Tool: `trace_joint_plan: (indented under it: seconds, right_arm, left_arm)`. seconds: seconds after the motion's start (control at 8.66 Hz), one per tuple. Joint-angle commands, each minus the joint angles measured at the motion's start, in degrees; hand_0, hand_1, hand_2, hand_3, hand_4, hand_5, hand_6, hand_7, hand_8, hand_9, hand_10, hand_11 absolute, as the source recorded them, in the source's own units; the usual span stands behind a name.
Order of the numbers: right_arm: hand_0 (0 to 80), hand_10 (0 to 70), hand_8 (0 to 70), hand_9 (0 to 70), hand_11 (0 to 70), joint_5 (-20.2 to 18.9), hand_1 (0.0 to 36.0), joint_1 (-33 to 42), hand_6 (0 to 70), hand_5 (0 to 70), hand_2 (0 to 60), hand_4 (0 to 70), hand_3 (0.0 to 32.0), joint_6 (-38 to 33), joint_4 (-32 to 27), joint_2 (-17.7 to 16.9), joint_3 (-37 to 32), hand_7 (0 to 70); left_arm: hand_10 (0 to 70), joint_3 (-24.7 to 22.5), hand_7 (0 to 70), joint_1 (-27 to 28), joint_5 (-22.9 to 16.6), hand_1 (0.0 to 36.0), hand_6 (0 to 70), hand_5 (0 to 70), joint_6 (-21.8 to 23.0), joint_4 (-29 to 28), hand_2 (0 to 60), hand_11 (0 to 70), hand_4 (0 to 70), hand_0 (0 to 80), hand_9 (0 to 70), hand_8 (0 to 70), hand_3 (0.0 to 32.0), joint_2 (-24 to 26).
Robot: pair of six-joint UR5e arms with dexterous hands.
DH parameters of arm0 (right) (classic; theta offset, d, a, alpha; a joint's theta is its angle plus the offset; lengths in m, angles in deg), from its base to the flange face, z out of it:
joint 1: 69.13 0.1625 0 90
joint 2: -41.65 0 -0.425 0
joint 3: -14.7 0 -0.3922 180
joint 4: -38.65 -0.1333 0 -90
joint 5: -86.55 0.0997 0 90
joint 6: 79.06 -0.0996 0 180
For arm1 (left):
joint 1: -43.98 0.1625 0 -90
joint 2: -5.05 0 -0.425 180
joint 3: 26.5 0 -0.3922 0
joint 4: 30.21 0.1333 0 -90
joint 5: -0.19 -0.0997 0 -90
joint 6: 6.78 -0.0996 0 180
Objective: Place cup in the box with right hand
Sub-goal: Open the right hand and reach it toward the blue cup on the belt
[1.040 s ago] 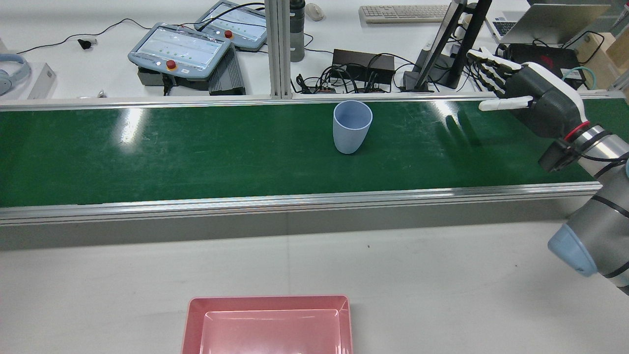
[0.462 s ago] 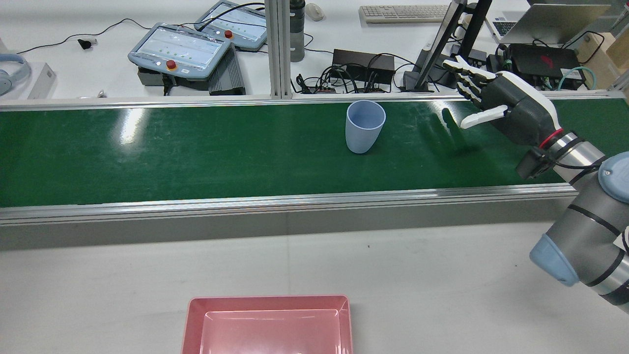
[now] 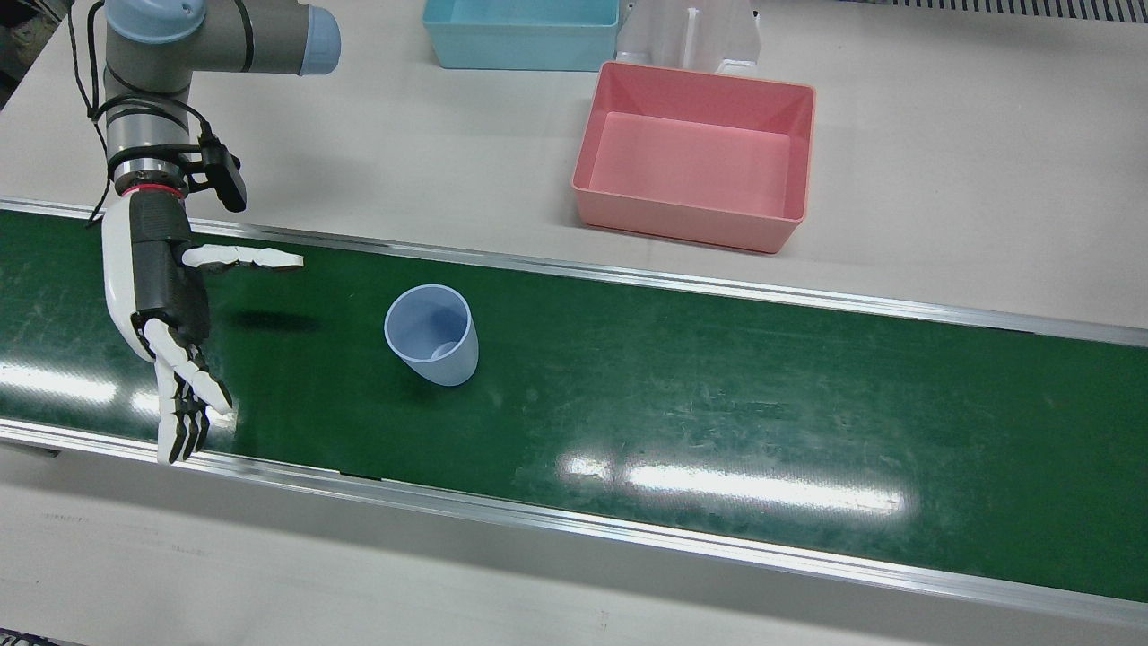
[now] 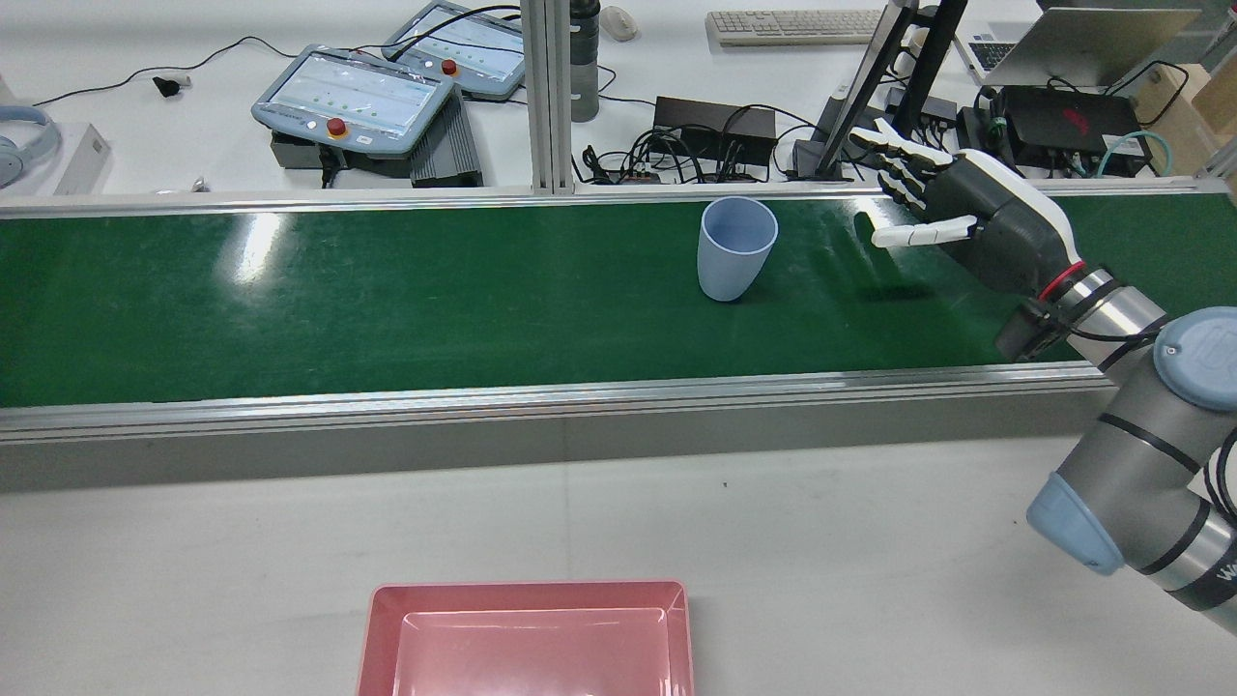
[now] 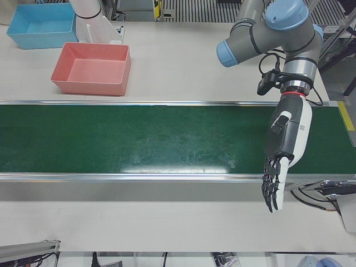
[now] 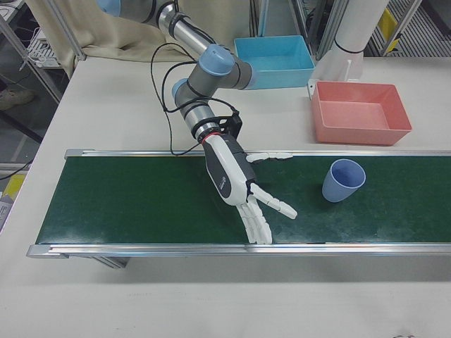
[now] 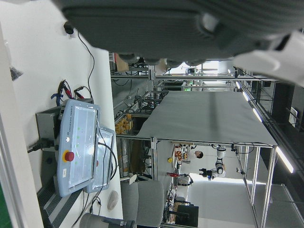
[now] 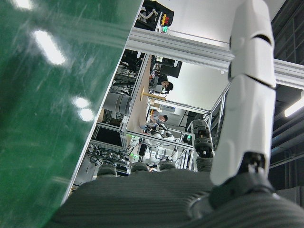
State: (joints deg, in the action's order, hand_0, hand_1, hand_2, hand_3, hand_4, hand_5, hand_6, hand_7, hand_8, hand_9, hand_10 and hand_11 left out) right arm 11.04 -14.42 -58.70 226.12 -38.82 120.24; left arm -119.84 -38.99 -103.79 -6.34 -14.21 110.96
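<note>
Green belt [image 4: 387,300] runs long across the table, under your right hand [image 4: 976,217]. That hand hangs over the belt with its fingers [image 3: 184,404] spread wide, and it holds nothing. Your left hand [image 5: 285,150] hangs over the other end of the belt, far from the right one, with its fingers straight and apart too. Back from your right hand, on the white table nearer the robot, sits the pink box [image 3: 695,157]. Your blue cup [image 4: 736,248] stands upright on the belt, near the right hand's thumb side, not touching it.
</note>
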Motion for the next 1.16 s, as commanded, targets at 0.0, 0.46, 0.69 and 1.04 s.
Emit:
trace_joint_plan:
  seconds: [0.0,0.46,0.69,1.04]
  right_arm:
    - [57.0,0.0,0.0,0.0,0.0,2.4,20.9,-2.8,0.3,6.9,5.8,1.0,0.0,0.6,0.0,0.4,0.2,0.0]
    - [56.9,0.0,0.0,0.0,0.0,4.1,22.4,-5.5,0.6,7.0,7.7,1.1,0.0,3.5,0.2,2.6,0.9,0.0]
    - [57.8,0.0,0.0,0.0,0.0,4.1,21.5,-6.7,1.0,6.9,6.0,2.2,0.0,4.3,0.2,2.7,0.7,0.0]
    - [57.7,0.0,0.0,0.0,0.0,4.1,21.8,-7.1,1.1,6.9,7.1,2.4,0.0,4.4,0.2,2.7,0.4,0.0]
  left_arm:
    - [0.0,0.0,0.0,0.0,0.0,0.0,0.0,0.0,0.0,0.0,0.0,0.0,0.0,0.0,0.0,0.0,0.0,0.0]
    - [0.0,0.0,0.0,0.0,0.0,0.0,0.0,0.0,0.0,0.0,0.0,0.0,0.0,0.0,0.0,0.0,0.0,0.1]
    - [0.0,0.0,0.0,-0.1,0.0,0.0,0.0,0.0,0.0,0.0,0.0,0.0,0.0,0.0,0.0,0.0,0.0,0.0]
    - [0.0,0.0,0.0,0.0,0.0,0.0,0.0,0.0,0.0,0.0,0.0,0.0,0.0,0.0,0.0,0.0,0.0,0.0]
